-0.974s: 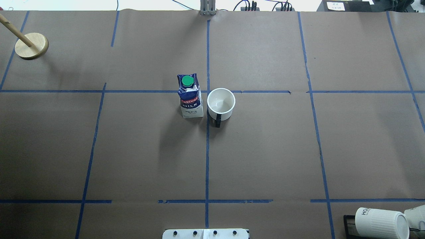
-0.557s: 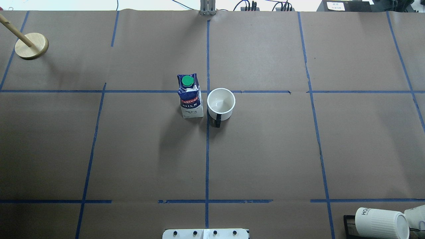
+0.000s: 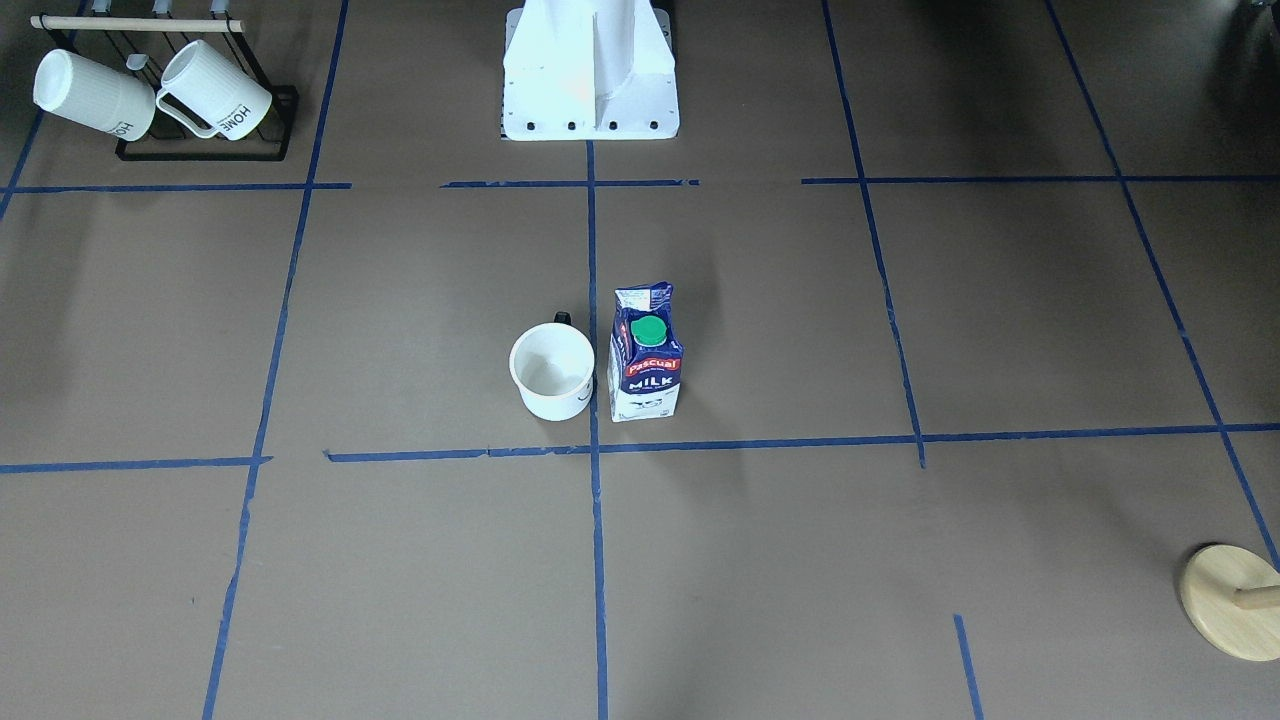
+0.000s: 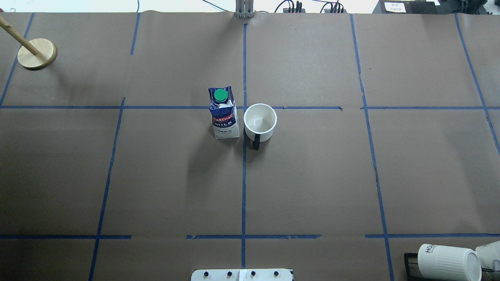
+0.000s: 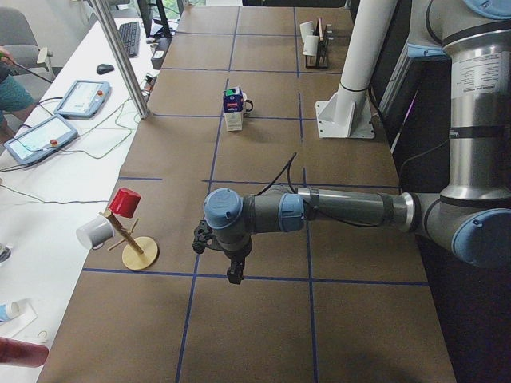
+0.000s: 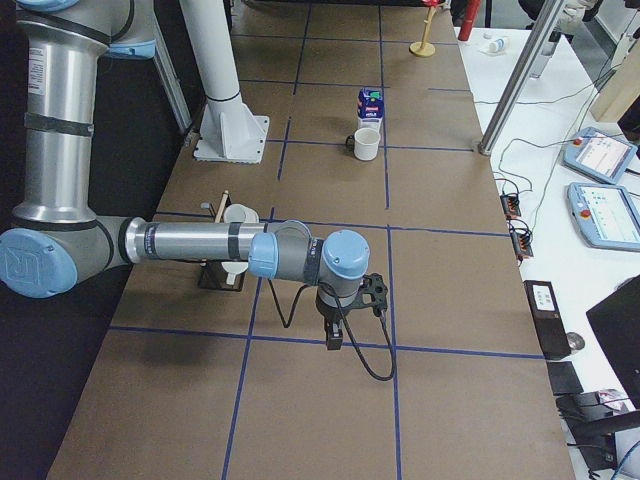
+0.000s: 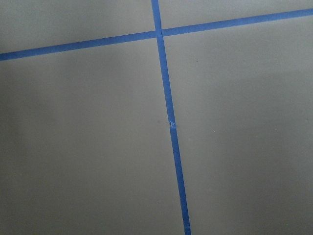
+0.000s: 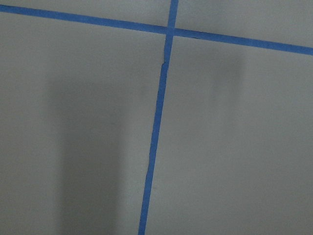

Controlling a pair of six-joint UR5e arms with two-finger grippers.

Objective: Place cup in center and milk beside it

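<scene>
The cup [image 4: 260, 123] stands upright, its dark handle toward the robot, just right of the center [image 4: 244, 107] tape crossing. The milk [image 4: 223, 113] stands upright beside it, just left of the vertical tape line, a small gap between them. Both also show in the front-facing view: the cup [image 3: 552, 372] and the milk [image 3: 646, 365]. My left gripper [image 5: 234, 275] hangs over the table's left end, far from both. My right gripper [image 6: 334, 342] hangs over the right end. I cannot tell whether either is open or shut. Both wrist views show only brown paper and blue tape.
Two ribbed "HOME" mugs [image 3: 150, 95] lie on a black rack [image 3: 205, 152] at the robot's near right corner. A wooden peg stand [image 4: 37, 54] at the far left corner holds a red cup [image 5: 125, 202]. The white robot base [image 3: 590, 70] is at the near edge.
</scene>
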